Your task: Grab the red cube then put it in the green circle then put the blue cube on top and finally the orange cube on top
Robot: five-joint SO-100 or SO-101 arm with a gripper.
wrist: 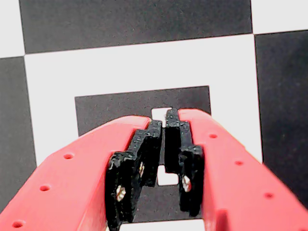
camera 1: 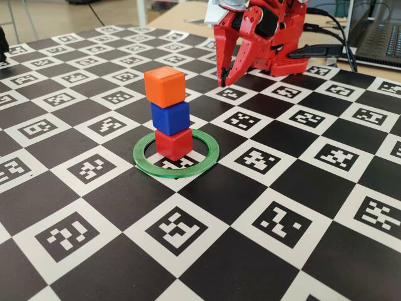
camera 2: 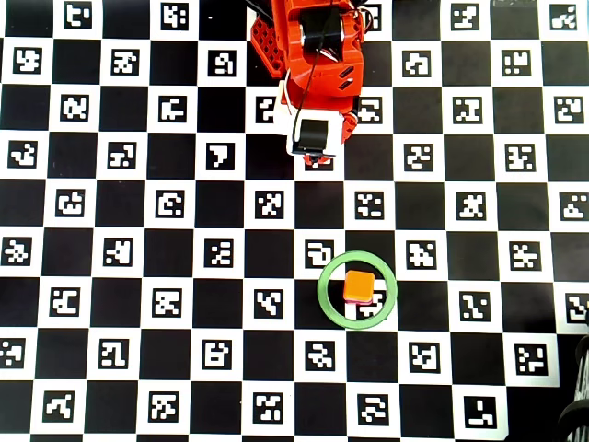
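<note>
No words, brands or numbers could be read. Only black-and-white coded marker squares were printed on the checkered board (camera 1: pixel 263 188), including one directly beneath the gripper (wrist: pixel 166 126).

bright even light, soft shadows; wrist view close-up slightly blurred, others sharp.

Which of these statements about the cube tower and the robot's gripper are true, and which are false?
1. The orange cube is at the top of the stack. True.
2. The blue cube sits directly on the board. False: it rests on the red cube.
3. The stack stands inside the green circle. True.
4. The gripper is holding a cube. False: it is shut on nothing, away from the stack.
</note>
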